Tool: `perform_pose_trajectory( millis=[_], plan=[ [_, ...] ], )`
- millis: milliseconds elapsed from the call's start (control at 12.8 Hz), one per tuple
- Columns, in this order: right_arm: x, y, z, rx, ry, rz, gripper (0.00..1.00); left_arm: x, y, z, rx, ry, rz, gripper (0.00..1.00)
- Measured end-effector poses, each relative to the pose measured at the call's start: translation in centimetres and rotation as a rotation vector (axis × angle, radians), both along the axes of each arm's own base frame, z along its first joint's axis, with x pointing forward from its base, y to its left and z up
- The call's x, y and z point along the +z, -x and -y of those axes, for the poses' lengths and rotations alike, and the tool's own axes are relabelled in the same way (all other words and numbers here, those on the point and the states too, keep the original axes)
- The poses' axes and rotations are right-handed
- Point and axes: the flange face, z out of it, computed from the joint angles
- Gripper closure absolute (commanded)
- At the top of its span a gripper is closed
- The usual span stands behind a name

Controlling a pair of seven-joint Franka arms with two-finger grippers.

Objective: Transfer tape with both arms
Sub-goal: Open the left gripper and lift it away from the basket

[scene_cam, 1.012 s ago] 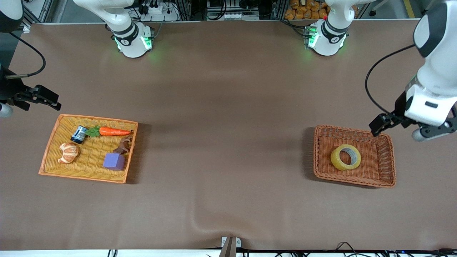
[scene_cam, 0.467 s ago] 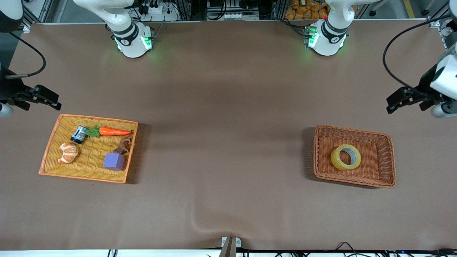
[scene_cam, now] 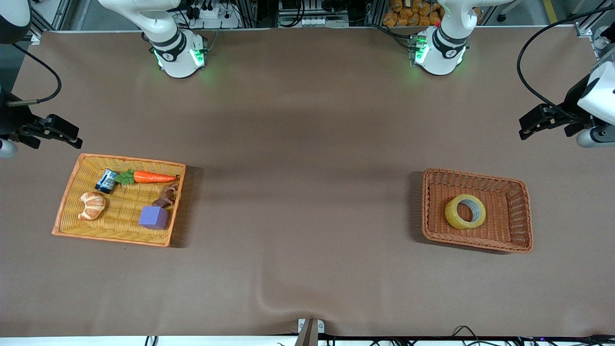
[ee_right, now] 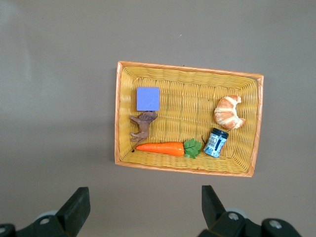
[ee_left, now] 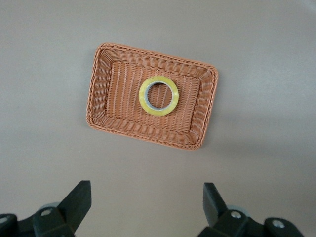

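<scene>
The tape [scene_cam: 465, 212], a yellowish roll with a grey core, lies flat in the brown wicker basket [scene_cam: 521, 216] toward the left arm's end of the table. It also shows in the left wrist view [ee_left: 158, 95], in the middle of the basket [ee_left: 98, 98]. My left gripper [ee_left: 146, 203] is open and empty, high over bare table beside that basket; its arm [scene_cam: 596, 101] shows at the view's edge. My right gripper [ee_right: 145, 205] is open and empty, high over bare table beside the yellow basket; its arm [scene_cam: 48, 127] waits there.
The yellow basket [scene_cam: 115, 240] toward the right arm's end holds a carrot [scene_cam: 153, 177], a croissant [scene_cam: 92, 205], a purple cube [scene_cam: 153, 217], a small blue jar [scene_cam: 105, 180] and a brown toy figure [scene_cam: 166, 195]. The brown tablecloth has a wrinkle [scene_cam: 269, 300] near its front edge.
My left arm has moved from over the brown basket's corner up and out toward the table's end. The tape lies still in the basket. The right arm has not moved.
</scene>
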Motion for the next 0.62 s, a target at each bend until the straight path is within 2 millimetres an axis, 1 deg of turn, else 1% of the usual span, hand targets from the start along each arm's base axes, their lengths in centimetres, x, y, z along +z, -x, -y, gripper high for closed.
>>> perform_pose_trajectory(
  millis=[311, 467, 623],
  plan=[
    [-0.09, -0.03, 0.1, -0.003, -0.005, -0.002, 0.0, 0.47, 0.01, -0.26, -0.009, 0.0, 0.006, 0.0],
    [-0.14, -0.03, 0.58, -0.011, -0.005, -0.002, 0.0, 0.46, -0.01, -0.44, -0.028, -0.001, 0.005, 0.0],
    [-0.12, -0.04, 0.55, -0.011, -0.006, -0.001, 0.0, 0.28, -0.11, -0.61, -0.034, -0.001, 0.001, 0.0]
  ],
)
